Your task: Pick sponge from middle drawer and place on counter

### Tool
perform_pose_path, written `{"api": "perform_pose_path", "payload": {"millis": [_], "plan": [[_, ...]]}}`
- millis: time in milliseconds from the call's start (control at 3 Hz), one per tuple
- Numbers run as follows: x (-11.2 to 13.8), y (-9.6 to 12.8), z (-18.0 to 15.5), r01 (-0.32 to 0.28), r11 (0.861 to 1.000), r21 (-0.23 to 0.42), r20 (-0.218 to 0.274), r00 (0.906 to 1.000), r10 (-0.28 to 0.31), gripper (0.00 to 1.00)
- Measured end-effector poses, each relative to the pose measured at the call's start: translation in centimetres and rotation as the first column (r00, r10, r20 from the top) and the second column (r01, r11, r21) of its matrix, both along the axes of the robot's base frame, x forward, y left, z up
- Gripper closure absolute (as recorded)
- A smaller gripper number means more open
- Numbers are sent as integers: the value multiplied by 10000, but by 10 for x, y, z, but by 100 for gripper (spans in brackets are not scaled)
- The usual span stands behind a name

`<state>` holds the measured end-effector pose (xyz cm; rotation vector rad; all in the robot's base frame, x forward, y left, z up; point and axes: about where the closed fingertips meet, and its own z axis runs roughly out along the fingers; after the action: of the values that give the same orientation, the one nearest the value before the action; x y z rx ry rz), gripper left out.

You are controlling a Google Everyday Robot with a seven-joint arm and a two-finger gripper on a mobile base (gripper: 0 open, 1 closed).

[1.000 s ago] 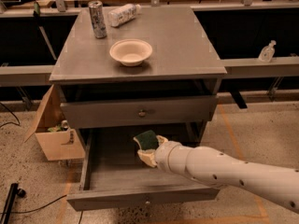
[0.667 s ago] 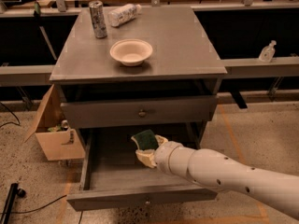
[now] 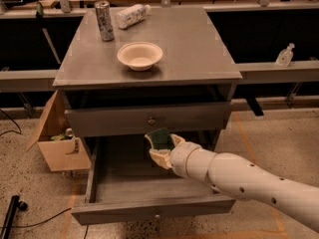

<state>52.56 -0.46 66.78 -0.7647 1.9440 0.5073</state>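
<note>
The sponge [image 3: 160, 137], a small block showing its dark green face, is gripped by the hand [image 3: 162, 144] and hangs in the air over the back part of the middle drawer [image 3: 149, 213]. This drawer is grey, wide and shallow, and stands far open, with a small pale knob on its low front. The smooth grey desk [image 3: 192, 49] is the flat top above.
</note>
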Motion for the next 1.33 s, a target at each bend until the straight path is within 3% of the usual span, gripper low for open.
{"api": "perform_pose_path", "payload": {"millis": [333, 667, 1000, 1333], "plan": [[35, -42, 80, 557, 9984, -35, 1315, 9898, -548, 100], [60, -75, 167, 816, 9963, -275, 2509, 9653, -722, 100], [90, -96, 232, 947, 9946, -427, 3455, 9355, -743, 100], [129, -117, 270, 1203, 9918, -441, 4060, 9092, -923, 100]]}}
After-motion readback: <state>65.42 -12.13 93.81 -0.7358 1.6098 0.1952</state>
